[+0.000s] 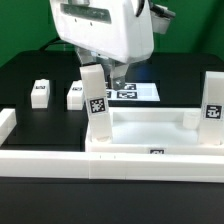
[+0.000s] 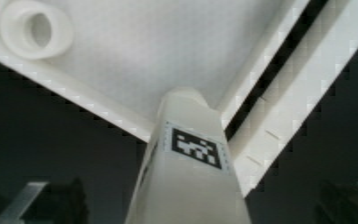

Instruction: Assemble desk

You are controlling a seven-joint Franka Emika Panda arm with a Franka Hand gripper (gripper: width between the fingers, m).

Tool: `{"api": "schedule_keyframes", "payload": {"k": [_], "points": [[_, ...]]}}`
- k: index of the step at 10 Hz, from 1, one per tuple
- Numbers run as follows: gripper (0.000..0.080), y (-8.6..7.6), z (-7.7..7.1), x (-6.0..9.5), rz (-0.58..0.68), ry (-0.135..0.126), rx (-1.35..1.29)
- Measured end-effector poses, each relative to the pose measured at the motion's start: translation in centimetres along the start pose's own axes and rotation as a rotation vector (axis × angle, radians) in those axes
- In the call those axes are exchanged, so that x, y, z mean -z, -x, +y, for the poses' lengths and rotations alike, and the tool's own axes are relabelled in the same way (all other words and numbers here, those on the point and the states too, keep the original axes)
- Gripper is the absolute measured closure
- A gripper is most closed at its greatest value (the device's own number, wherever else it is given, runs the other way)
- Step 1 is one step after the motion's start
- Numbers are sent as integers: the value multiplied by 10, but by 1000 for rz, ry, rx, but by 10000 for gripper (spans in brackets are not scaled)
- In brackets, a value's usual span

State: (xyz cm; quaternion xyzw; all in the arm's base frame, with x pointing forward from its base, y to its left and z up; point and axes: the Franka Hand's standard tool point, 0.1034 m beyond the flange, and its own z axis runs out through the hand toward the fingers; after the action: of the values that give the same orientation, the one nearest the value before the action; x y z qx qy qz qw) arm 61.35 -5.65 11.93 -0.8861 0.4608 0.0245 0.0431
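Observation:
The desk's white tabletop [image 1: 150, 140] lies with its raised rim up, near the front of the exterior view. One tagged square leg [image 1: 95, 100] stands upright at the tabletop's corner on the exterior view's left, and another leg [image 1: 212, 100] stands at the right corner. My gripper [image 1: 106, 72] hangs over the left leg's top. In the wrist view this leg [image 2: 190, 150] runs up between my dark fingers [image 2: 34, 200], with a gap on each side. The gripper [image 2: 194, 205] is open and holds nothing. A round hole [image 2: 30, 32] shows in the tabletop [image 2: 140, 50].
Two loose tagged legs [image 1: 40, 93] [image 1: 76, 95] lie on the black table at the exterior view's left. The marker board [image 1: 135, 93] lies behind the tabletop. Low white border rails [image 1: 60, 165] run along the front and the left edge.

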Motion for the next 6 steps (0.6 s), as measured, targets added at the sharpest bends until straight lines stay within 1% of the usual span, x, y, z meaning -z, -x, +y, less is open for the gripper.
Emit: {"api": "schedule_keyframes", "payload": {"k": [2, 5, 6], "points": [[151, 0, 0, 0, 0, 0, 154], [150, 0, 0, 0, 7, 7, 403], [150, -2, -1, 0, 20, 4, 522]]}}
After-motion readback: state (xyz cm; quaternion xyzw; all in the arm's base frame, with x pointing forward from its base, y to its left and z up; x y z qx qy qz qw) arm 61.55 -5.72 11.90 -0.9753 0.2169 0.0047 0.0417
